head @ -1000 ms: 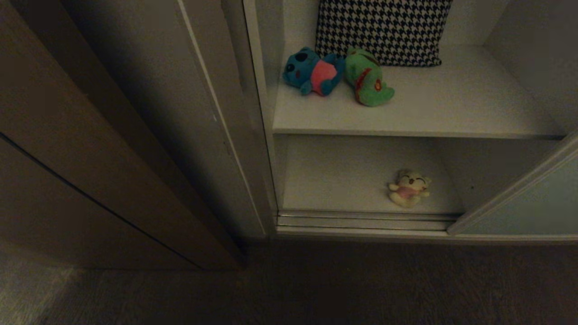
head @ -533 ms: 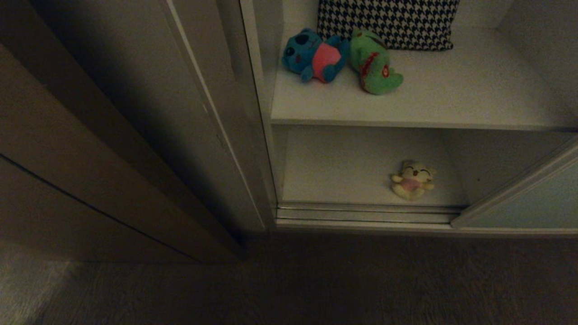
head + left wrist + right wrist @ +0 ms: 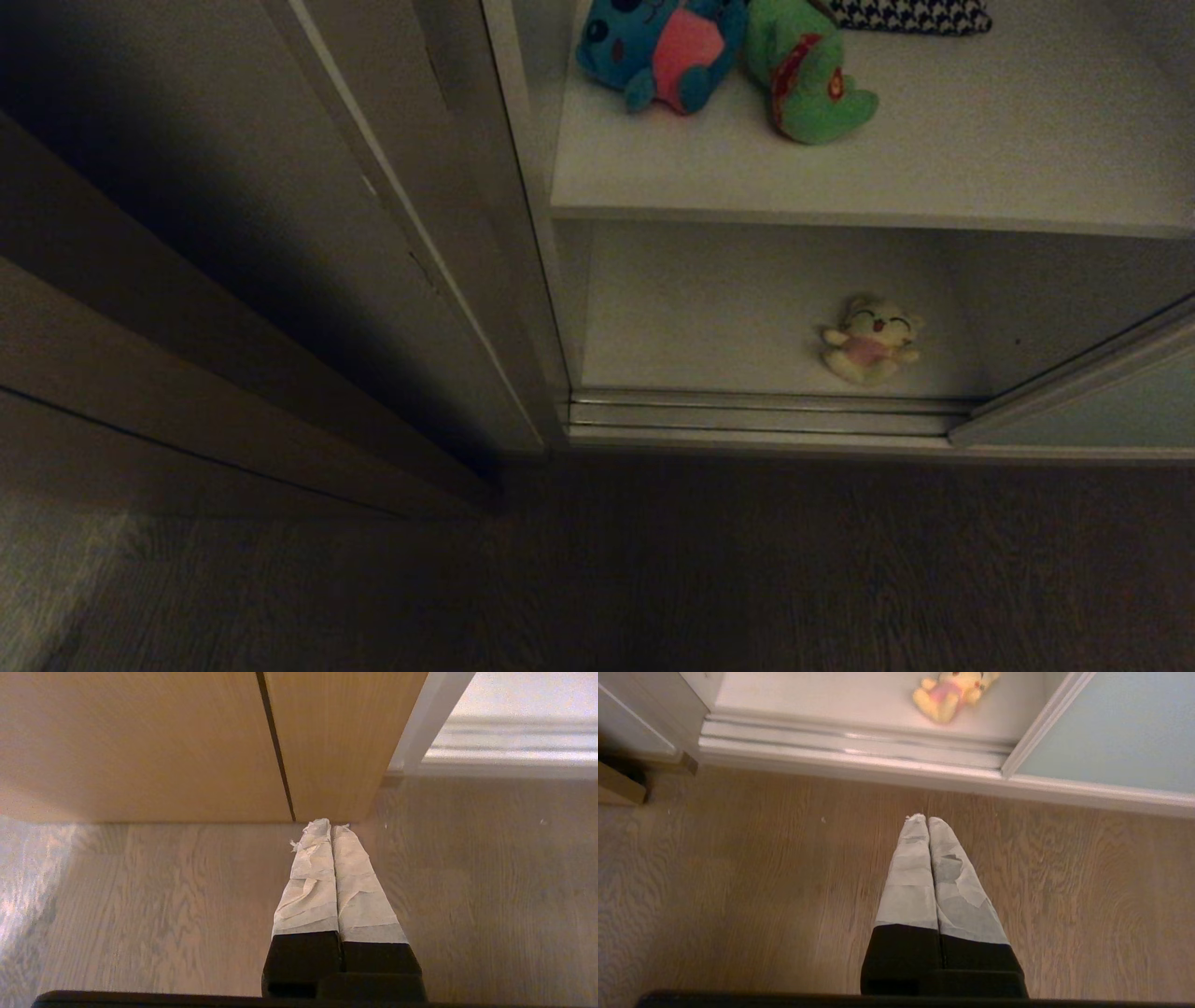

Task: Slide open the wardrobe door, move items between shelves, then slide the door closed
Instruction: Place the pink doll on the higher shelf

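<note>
Both my claws, left claw and right claw, hang clenched and empty above the wooden floor. The sliding wardrobe door stands open at the right, so the yellow plush toy on the lower shelf is reachable; the blue plush toy and green frog lie on the upper shelf.

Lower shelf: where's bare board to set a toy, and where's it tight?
Lower shelf: bare from the left side wall across to the yellow toy, which sits right of centre near the floor rails. Tight right of that toy, where the sliding door cuts in. Upper shelf: blue toy and green frog crowd the back left; front and right bare.
</note>
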Tool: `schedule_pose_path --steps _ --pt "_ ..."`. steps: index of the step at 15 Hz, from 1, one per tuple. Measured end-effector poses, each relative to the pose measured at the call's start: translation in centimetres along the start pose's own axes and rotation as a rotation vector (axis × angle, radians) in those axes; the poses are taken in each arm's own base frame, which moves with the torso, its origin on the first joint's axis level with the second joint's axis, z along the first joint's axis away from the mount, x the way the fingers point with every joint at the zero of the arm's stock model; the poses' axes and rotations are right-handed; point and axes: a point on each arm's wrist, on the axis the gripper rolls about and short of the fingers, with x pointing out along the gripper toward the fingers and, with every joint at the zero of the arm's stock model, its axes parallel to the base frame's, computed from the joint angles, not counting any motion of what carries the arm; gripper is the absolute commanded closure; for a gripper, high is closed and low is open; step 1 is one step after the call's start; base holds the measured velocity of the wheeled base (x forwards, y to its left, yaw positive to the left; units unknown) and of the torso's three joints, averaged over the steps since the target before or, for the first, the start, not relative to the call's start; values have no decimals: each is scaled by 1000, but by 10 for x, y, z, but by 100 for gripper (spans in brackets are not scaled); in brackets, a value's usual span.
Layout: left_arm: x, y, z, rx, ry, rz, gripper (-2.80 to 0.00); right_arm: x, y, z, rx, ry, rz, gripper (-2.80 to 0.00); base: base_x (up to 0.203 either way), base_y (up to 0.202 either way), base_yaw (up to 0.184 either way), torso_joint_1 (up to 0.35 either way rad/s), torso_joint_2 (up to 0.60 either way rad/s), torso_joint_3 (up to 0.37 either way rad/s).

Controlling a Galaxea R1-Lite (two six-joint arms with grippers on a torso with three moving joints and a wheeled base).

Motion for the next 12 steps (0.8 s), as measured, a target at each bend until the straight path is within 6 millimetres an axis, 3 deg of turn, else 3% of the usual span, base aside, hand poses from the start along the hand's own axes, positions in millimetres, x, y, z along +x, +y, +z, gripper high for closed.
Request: schedule_pose_path --steps 12 --pt "0 0 0 0 0 0 0 0 0 0 0 0 -1 0 0 0 0 3 2 -198"
